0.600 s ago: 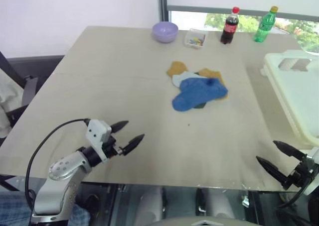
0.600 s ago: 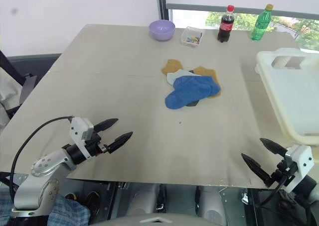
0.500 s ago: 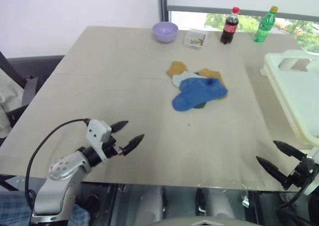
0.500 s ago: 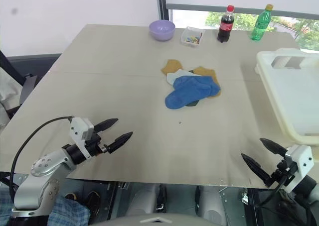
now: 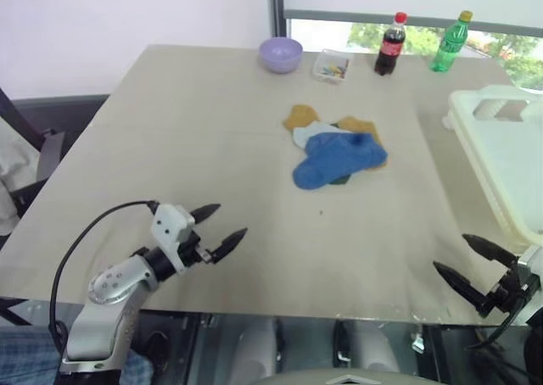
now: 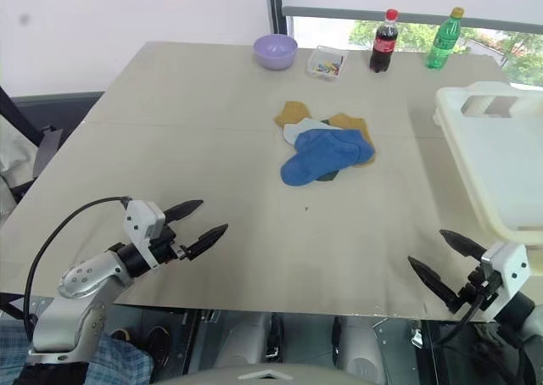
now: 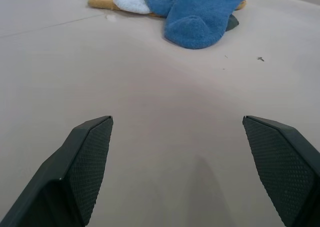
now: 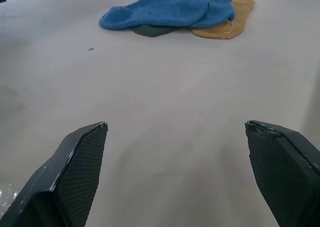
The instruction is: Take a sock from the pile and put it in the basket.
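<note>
A blue sock (image 5: 338,159) lies on top of the pile (image 5: 333,143) of mustard-yellow, pale and dark green socks at the middle of the beige table (image 5: 212,139). The cream-white basket (image 5: 507,152) stands at the table's right edge. My left gripper (image 5: 217,228) hovers open over the near left of the table, well short of the pile, with nothing between its fingers. My right gripper (image 5: 469,261) is open and empty at the near right edge, below the basket. Both wrist views show the blue sock (image 7: 200,14) (image 8: 165,11) ahead of wide-spread fingers.
At the far edge stand a lilac bowl (image 5: 281,54), a small clear box (image 5: 333,65), a cola bottle (image 5: 390,44) and a green bottle (image 5: 450,41). A dark chair (image 5: 38,139) stands off the table's left side.
The left gripper has edged slightly toward the right; the right gripper has shifted a little at the near edge. The socks and basket lie as before.
</note>
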{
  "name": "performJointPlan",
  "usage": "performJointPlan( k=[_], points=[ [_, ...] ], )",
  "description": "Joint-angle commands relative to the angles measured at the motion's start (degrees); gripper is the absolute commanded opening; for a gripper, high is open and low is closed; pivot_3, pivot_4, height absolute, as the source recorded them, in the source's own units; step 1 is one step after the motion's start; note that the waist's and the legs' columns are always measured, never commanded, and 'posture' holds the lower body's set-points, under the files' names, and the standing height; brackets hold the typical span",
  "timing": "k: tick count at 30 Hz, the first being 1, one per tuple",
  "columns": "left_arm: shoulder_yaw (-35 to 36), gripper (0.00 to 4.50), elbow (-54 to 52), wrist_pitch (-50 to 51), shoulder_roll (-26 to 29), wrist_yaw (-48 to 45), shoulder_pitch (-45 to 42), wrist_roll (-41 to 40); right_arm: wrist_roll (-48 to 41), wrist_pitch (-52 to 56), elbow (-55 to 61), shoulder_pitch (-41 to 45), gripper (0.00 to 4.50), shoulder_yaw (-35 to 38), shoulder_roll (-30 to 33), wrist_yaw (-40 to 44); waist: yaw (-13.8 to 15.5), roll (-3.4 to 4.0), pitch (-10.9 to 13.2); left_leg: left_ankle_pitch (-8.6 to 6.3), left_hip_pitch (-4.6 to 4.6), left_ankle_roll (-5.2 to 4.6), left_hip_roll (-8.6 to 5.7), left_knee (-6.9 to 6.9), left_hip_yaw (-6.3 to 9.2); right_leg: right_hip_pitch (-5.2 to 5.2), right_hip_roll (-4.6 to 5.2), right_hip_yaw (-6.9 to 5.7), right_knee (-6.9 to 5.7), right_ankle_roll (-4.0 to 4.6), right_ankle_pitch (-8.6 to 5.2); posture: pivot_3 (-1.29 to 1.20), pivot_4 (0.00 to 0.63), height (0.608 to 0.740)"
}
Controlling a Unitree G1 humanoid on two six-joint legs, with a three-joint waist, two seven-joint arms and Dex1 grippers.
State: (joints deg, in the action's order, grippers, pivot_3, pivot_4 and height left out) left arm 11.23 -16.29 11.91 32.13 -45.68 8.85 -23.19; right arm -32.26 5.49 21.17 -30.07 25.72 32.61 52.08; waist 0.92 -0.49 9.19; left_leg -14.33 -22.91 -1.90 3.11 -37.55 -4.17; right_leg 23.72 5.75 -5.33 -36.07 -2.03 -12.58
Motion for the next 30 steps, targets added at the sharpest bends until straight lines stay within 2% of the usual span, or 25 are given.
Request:
performJointPlan(
  k=[1,8,14,17,21,25,30],
  points=[
    [0.53,4.44,-0.1,-1.53,-0.09,-0.12,-0.73,-0.38,0.31,-1.05,0.3,-0.27,4.5,0.43,-0.08,0.28,0.0,0.0,0.0,0.0,0.0,0.0,0.0,0.0,0.0,0.0,0.0,0.0,0.0,0.0,0.0,0.0,0.15,0.736],
    [-2.04,4.44,-0.55,-2.93,-1.35,0.97,-1.04,2.22,1.3,-1.67,0.26,-0.16,4.5,0.87,0.32,0.42,0.01,-0.01,-0.01,0.0,0.0,0.0,-0.01,-0.02,-0.03,-0.01,0.0,0.03,-0.01,-0.01,0.0,0.0,0.15,0.736],
    [-1.53,4.44,0.88,-2.42,-1.0,0.45,-3.73,0.77,3.84,-3.12,0.14,0.3,4.5,1.7,0.17,-1.45,0.02,0.0,-0.01,0.0,0.01,0.0,0.02,-0.25,0.01,0.0,-0.02,0.03,-0.25,0.0,0.0,0.0,0.15,0.736],
    [-3.29,4.44,1.61,-2.5,-1.35,-0.9,-4.38,0.67,2.27,-0.62,0.86,0.66,4.5,2.05,-0.09,-3.2,-0.08,0.0,0.0,0.0,0.01,0.0,0.03,-0.4,-0.03,0.01,-0.02,0.07,-0.36,0.0,0.0,0.0,0.15,0.736],
    [-6.14,4.44,4.37,-2.57,-1.0,-6.76,-8.89,-1.26,2.42,5.03,4.48,3.93,4.5,-1.59,-0.82,-9.25,0.05,-0.02,0.02,-0.01,-0.01,0.0,0.05,-0.66,0.02,0.01,0.03,0.05,-0.57,0.0,-0.01,0.0,0.15,0.736],
    [-5.38,4.44,9.09,-1.43,0.56,-10.66,-15.51,-3.24,3.23,9.37,9.25,7.91,4.5,-3.64,-3.01,-16.98,0.0,0.02,0.01,-0.01,-0.01,0.01,0.09,-0.83,0.07,0.02,0.02,0.02,-0.76,0.04,0.03,0.0,0.15,0.736],
    [-4.66,4.44,16.27,-0.35,3.24,-16.52,-24.3,-5.66,5.78,17.96,10.73,12.82,4.5,-5.88,-2.24,-24.58,-0.08,0.01,0.01,0.0,-0.07,0.0,0.09,-0.83,0.06,0.05,-0.06,0.06,-0.74,0.06,0.03,0.0,0.15,0.736]
  ],
)
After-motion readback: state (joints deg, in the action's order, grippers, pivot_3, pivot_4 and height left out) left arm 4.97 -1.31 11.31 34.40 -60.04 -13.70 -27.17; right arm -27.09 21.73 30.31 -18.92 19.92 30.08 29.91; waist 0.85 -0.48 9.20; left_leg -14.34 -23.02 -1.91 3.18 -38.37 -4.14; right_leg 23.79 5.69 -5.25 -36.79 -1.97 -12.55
